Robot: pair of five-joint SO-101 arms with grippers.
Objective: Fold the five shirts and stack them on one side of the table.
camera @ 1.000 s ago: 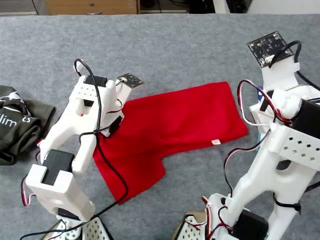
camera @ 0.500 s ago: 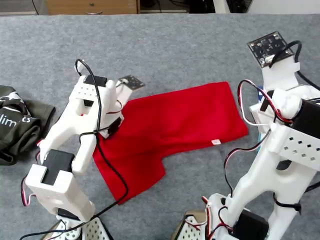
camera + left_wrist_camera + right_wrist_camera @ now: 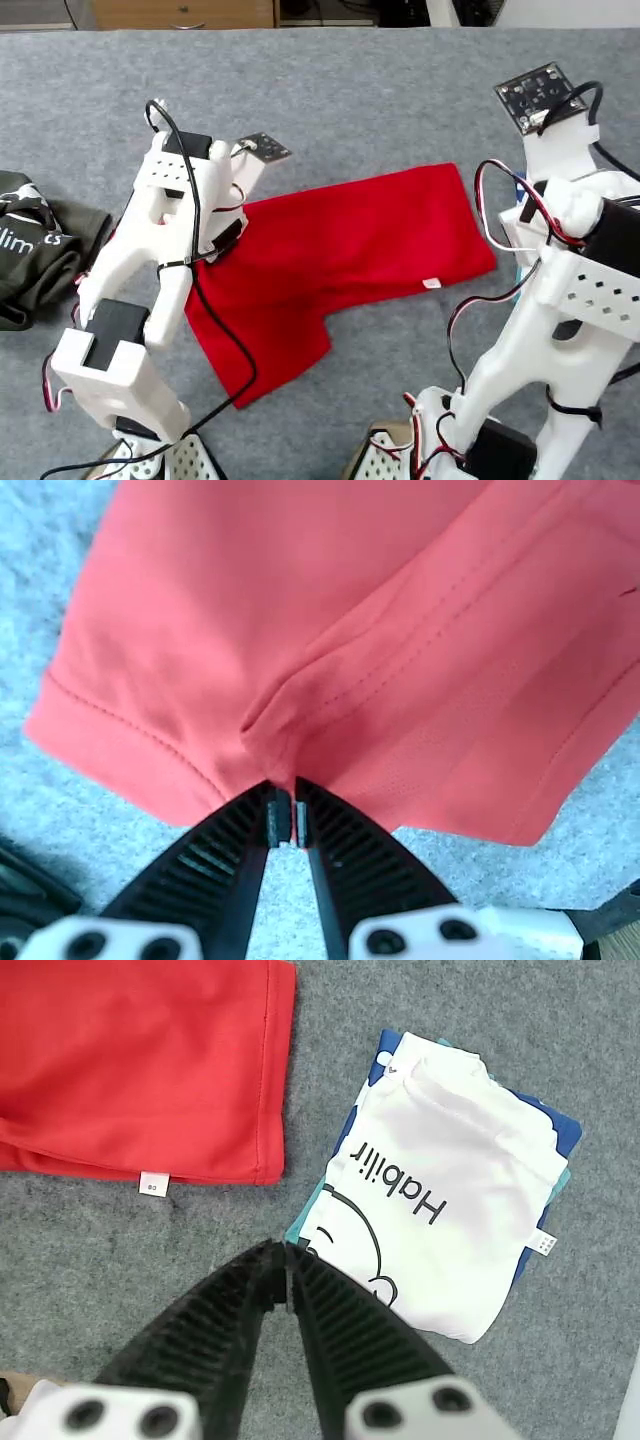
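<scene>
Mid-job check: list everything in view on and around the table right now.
red shirt: one, red, mid-table, partly folded
dark shirt: one, dark green, white print, bunched at the table edge on the left arm's side
white shirt: one, white, black print, folded, top of a stack beside the red shirt
teal garment: one, edge showing under the white shirt
blue garment: one, stack's middle
table: one, grey
wooden cabinet: one, beyond the table
left gripper: shut on red shirt
right gripper: shut, empty, over the table
</scene>
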